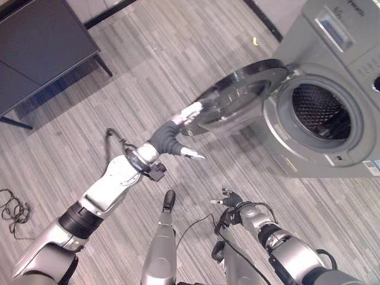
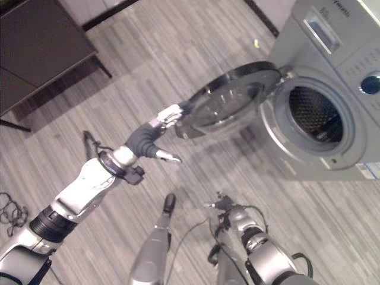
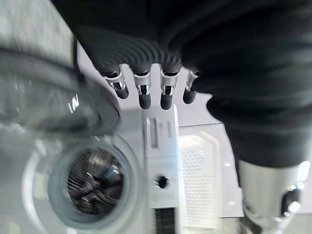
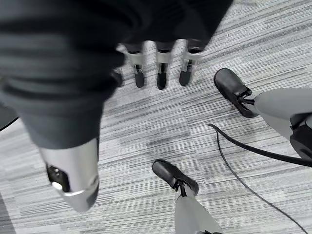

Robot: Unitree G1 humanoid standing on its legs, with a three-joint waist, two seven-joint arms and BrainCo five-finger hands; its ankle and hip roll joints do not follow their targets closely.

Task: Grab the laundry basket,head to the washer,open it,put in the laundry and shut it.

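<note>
Far left, a dark cabinet (image 1: 41, 47) stands on the grey plank floor (image 1: 148, 53), well apart from the work.

My left hand (image 1: 178, 135) reaches forward from the lower left to the outer edge of the washer door (image 1: 240, 95). The fingers (image 1: 193, 113) lie straight against the door's rim and the thumb (image 1: 191, 154) juts out free below it; in the left wrist view the fingers (image 3: 144, 92) stand in a straight, spread row, curled round nothing.

The door, a round glass pane in a dark ring, is swung wide open and stands upright, hinged on the side nearest the drum. It hangs between my left hand and the washer (image 1: 332, 89), and partly covers the left part of the washer's front.

Right of the door the drum opening (image 1: 320, 111) is uncovered: a perforated metal drum inside a grey seal. The left wrist view shows the same opening (image 3: 92, 183), with a white perforated basket on top of the machine.

A small yellow scrap (image 1: 255, 41) lies on the floor behind the door, near the washer's far corner.

Lower right, my right hand (image 1: 228, 199) hangs low over the floor, well apart from the washer. In the right wrist view its fingers (image 4: 161, 73) are straight and relaxed, holding nothing.
</note>
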